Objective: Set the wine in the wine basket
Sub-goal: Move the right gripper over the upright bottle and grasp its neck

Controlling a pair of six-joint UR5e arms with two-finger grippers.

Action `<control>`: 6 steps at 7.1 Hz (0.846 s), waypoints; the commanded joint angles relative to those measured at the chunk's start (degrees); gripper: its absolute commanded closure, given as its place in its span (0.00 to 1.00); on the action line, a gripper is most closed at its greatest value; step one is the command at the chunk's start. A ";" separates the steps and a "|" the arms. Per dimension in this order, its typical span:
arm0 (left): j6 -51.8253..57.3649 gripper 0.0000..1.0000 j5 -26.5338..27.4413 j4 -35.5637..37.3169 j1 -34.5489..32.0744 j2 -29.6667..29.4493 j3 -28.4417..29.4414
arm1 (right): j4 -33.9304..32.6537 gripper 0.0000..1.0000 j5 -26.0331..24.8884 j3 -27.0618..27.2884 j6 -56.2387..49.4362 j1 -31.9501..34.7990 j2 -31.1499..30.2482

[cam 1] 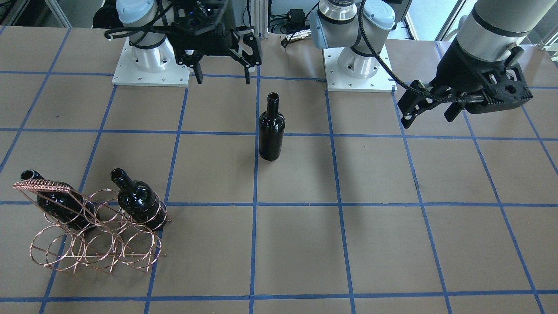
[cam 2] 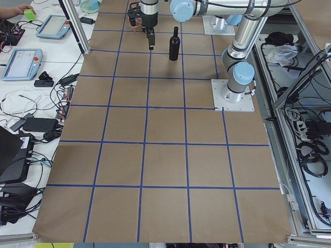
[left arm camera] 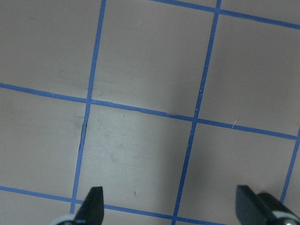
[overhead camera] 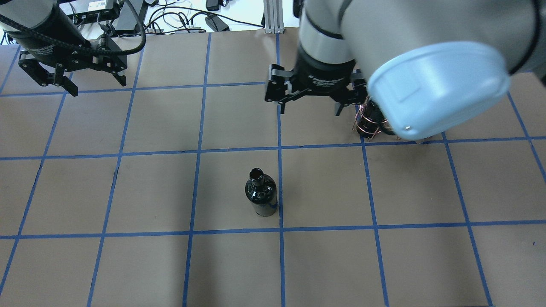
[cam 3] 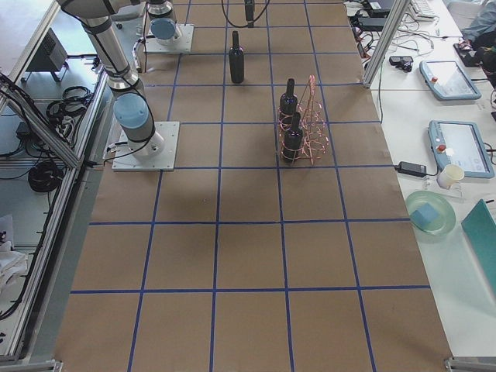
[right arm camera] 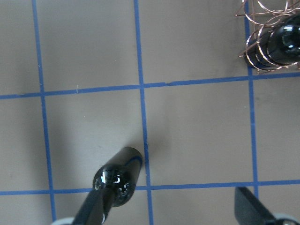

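Overhead, wine basket [cam 1: 43,186] mostly hidden, whole frontally; left fingers [left arm camera: 93,206], right fingers [right arm camera: 249,207] apart.

Table: covered with brown paper [cam 1: 296,253] and divided into squares by blue tape [cam 1: 254,226].
Pendants [cam 3: 463,147]: two are laid on the white side bench [cam 3: 473,256], screens up.
Cup [cam 3: 449,177]: stood just beside the nearer pendant.
Bowl [cam 3: 428,211]: pale green, set near the cup.
Cables [cam 2: 31,111]: strewn over the same bench, where the two pendants are laid.
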 commanded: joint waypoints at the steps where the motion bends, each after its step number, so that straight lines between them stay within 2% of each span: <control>1: 0.01 0.00 0.07 -1.13 0.10 1.05 0.05 | -5.45 0.00 -0.77 0.87 4.67 8.32 4.68; 6: -0.08 0.00 -0.28 -1.91 -0.24 2.63 0.22 | -4.75 0.01 -0.33 7.11 9.31 10.54 6.62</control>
